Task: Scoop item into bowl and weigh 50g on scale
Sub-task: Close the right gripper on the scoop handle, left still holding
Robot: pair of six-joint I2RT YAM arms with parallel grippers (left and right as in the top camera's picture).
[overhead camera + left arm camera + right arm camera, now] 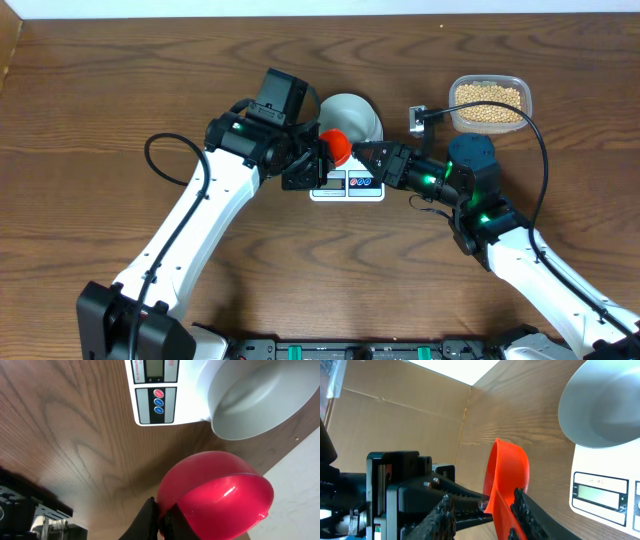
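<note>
Two claws meet over wood-grain table (100, 100): left claw (161, 520) clenches red scoop (220, 495), right claw (484, 503) gapes around it.

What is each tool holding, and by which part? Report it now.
The left tool pinches the red scoop by the edge of its cup. The right tool straddles the handle, fingers apart, not gripping.

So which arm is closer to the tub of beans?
Right. The right arm sits right beside the tub; the left arm is beyond the scale, holding the red scoop.
</note>
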